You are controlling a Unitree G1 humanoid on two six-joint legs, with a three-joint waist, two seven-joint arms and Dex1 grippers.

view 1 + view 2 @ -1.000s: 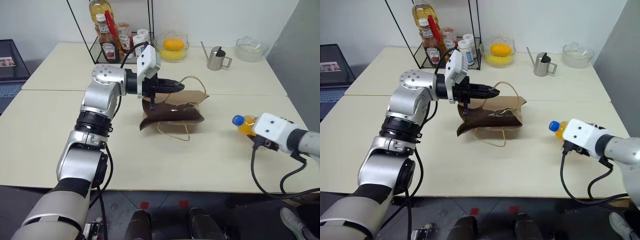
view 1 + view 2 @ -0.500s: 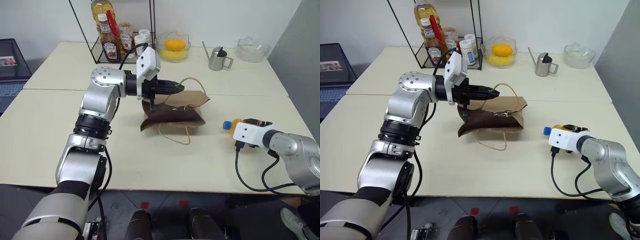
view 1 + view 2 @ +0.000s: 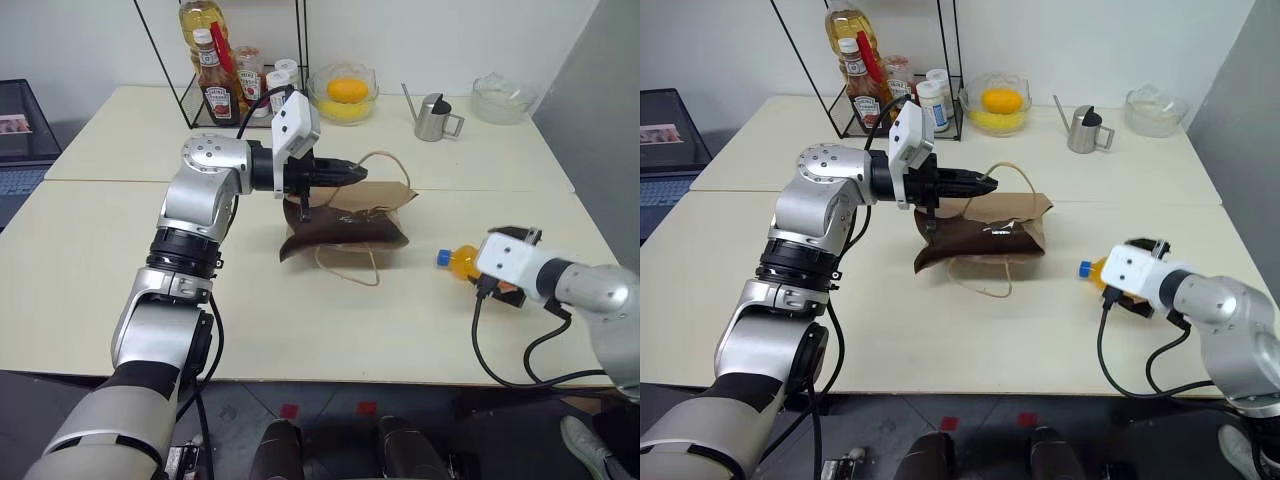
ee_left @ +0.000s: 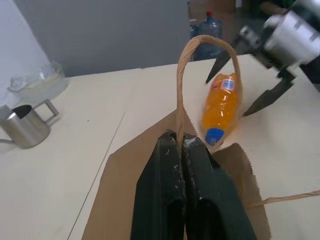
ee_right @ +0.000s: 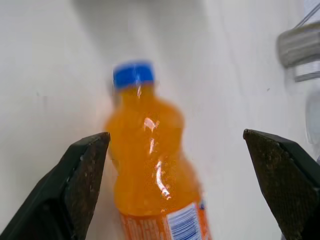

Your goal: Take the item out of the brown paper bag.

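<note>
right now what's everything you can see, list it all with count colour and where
orange drink bottle: 1, orange with blue cap, lying on the table right of the bag
brown paper bag: 1, brown with tan loop handles, lying mid-table
ketchup bottle: 1, red with white cap, in the wire rack at the back left
oil bottle: 1, yellow, in the rack behind the ketchup
white-capped jars: 2, pale, in the rack
wire rack: 1, black, back left
glass bowl with yellow fruit: 1, clear, back centre
metal pitcher: 1, silver, back right
empty glass bowl: 1, clear, far back right
table: cream
left gripper: black, shut on a bag handle
right gripper: black, open around the bottle
</note>
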